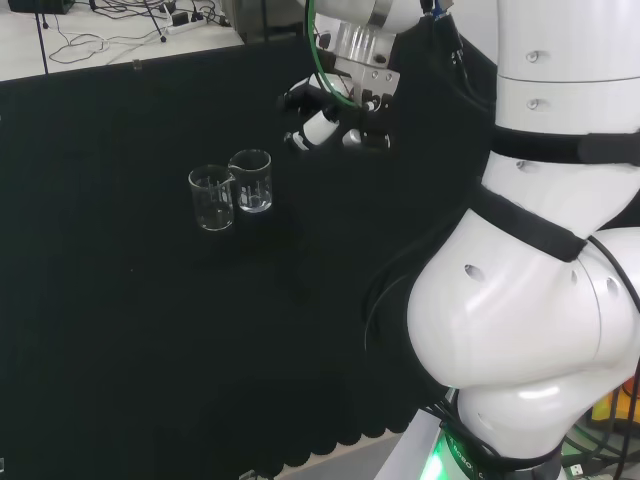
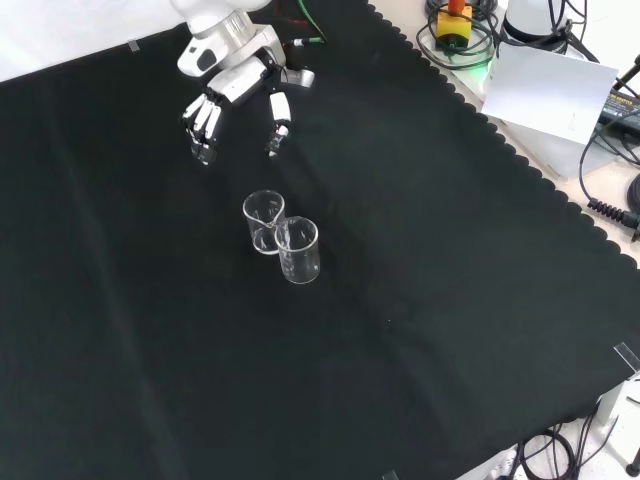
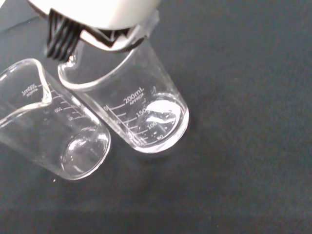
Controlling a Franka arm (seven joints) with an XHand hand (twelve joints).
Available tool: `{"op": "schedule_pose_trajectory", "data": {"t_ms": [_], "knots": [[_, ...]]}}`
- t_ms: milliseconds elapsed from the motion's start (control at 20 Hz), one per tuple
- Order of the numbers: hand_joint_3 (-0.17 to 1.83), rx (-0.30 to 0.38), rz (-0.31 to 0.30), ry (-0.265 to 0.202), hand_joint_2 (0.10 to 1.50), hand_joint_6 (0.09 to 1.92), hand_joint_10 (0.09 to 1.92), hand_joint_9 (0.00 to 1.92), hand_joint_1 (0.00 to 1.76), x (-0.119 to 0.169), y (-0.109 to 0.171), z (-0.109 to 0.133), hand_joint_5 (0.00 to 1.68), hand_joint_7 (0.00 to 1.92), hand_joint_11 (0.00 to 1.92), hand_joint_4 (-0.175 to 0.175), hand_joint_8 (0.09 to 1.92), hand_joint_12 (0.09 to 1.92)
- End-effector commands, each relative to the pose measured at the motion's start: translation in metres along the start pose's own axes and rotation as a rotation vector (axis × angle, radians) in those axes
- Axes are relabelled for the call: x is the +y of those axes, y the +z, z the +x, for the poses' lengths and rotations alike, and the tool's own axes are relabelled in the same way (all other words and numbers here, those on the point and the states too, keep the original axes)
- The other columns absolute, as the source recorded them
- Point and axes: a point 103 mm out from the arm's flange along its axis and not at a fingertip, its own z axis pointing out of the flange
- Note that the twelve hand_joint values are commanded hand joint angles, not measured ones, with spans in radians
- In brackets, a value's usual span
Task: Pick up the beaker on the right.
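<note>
Hand (image 2: 232, 98) hovers spread wide and empty above two touching glass beakers; the right-hand beaker (image 1: 251, 180) in the head view looks light, slick, breakable, best gripped round its wall.

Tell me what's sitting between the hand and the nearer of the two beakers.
Nothing: in the front view only bare black cloth separates the hand from the nearer beaker; the second beaker stands nearer the camera.

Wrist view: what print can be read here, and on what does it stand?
"200mL": top of the white scale on the middle beaker.
"150", "100", "50": lower marks of the same scale.
Small word under "200mL": "APPROX".
Scale on the other beaker: upside down, not surely readable.
</note>
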Motion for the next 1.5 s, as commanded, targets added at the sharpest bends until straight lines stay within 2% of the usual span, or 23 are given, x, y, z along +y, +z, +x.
{"op": "schedule_pose_trajectory", "data": {"t_ms": [50, 400, 800, 1500], "knots": [[0.71, 0.059, 0.011, -0.049, 0.52, 0.09, 0.67, 0.40, 0.94, 0.004, 0.025, -0.006, 0.54, 0.28, 0.01, -0.037, 0.68, 1.41], [0.70, 0.161, -0.006, -0.092, 0.51, 0.09, 0.67, 0.43, 0.90, 0.005, 0.047, -0.020, 0.50, 0.31, 0.02, -0.051, 0.69, 1.42], [0.68, 0.240, 0.000, -0.148, 0.51, 0.09, 0.66, 0.46, 0.90, 0.016, 0.067, -0.020, 0.50, 0.35, 0.05, -0.055, 0.71, 1.42], [0.66, 0.375, 0.032, -0.208, 0.50, 0.09, 0.65, 0.44, 0.88, 0.031, 0.088, -0.013, 0.49, 0.32, 0.05, -0.061, 0.71, 1.41]]}}
